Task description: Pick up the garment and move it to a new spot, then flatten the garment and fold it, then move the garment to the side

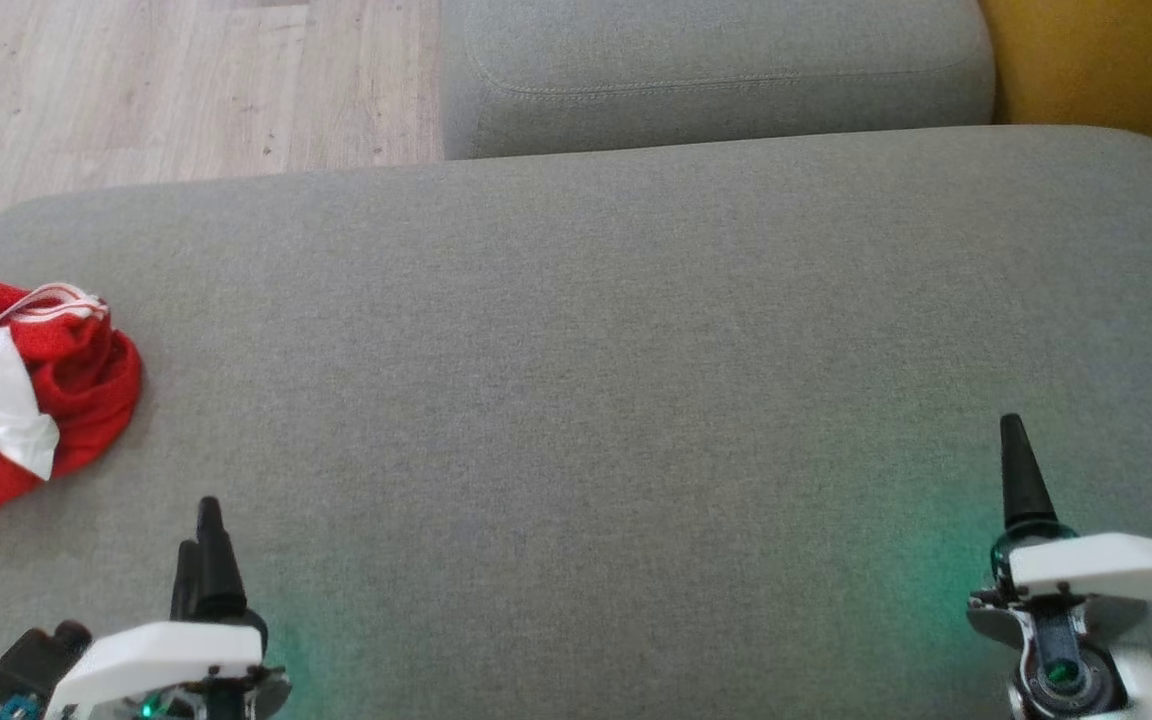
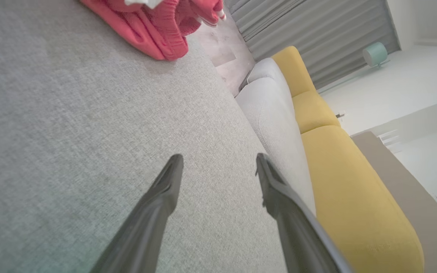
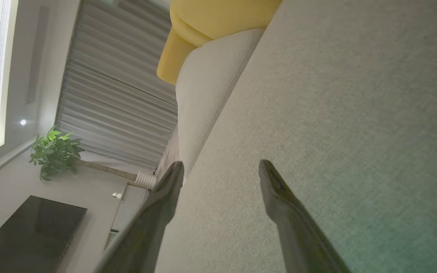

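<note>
Both claws sat low along the near edge of the grey seat cushion (image 1: 586,400). Left gripper (image 2: 220,159) was by the near-left corner, fingers spread wide, nothing between them, bare fabric underneath. Right gripper (image 3: 221,165) was by the near-right corner, same story: spread and empty. There was a green glow on the upholstery beside each wrist.

Garment (image 1: 86,380) lay at the cushion's left edge, about midway along it. That put it ahead and left of the left gripper and well apart from the right one. It was red with a white panel and white striped trim, bunched in a loose heap, partly cut off by the left side of the head view. It hadn't been picked up, so I'd put the task at step one.

Handling, my read: light, limp knit with no stiffness. It should drape and trail when lifted, and may cling a bit to the woven cover. Nothing fragile.

The raised red fold on the heap's right side, nearest the left claw, looked the easiest pinch. The striped hem on top would be the better hold for spreading it flat. Best to take a thick fold, not a single layer.

Past the far edge were a second grey cushion (image 1: 716,70), wood floor (image 1: 136,90) off the far-left corner, and a yellow sofa (image 2: 355,197) far right.
</note>
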Robot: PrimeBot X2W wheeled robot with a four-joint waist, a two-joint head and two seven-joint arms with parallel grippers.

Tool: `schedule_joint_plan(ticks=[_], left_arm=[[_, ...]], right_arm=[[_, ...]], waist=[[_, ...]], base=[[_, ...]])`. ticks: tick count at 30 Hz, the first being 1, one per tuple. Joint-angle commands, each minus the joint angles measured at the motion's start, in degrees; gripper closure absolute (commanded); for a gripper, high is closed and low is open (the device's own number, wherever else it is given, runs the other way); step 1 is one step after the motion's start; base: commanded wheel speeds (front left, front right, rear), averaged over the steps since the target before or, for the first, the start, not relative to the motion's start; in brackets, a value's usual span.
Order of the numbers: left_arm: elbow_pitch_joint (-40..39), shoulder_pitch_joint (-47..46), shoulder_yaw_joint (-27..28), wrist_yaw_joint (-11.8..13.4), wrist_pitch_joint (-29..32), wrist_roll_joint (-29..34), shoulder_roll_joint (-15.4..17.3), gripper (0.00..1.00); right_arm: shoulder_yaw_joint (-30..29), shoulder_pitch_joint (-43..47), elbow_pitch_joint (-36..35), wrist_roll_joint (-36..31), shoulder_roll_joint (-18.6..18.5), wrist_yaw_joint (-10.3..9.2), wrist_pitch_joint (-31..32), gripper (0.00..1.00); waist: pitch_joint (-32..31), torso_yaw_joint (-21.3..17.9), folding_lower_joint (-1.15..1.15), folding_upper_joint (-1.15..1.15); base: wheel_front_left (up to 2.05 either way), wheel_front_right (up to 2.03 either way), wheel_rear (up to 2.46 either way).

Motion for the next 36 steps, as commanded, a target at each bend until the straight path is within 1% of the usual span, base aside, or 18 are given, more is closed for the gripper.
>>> schedule_joint_plan(ticks=[1,23,36], left_arm=[[-1.67,-2.94,0.41,0.37,-0.79,2.85,0.83,0.00],[-0.51,-4.77,-0.77,0.92,-4.36,18.26,1.45,0.00],[0.55,-4.95,-1.56,1.84,-6.73,28.32,1.58,0.00]], right_arm=[[0.87,-3.83,-1.52,-2.59,-1.15,0.00,-0.95,0.00],[4.50,-6.59,0.39,-17.42,-1.57,-0.01,-4.50,0.00],[7.19,-7.12,2.10,-27.39,-1.62,-0.02,-6.86,0.00]], waist=[[0.03,-0.03,0.00,0.00],[0.39,-0.08,0.00,0.00],[0.38,-0.28,0.00,0.00]], base=[[0.00,0.00,0.00],[0.00,0.00,0.00],[0.00,0.00,0.00]])
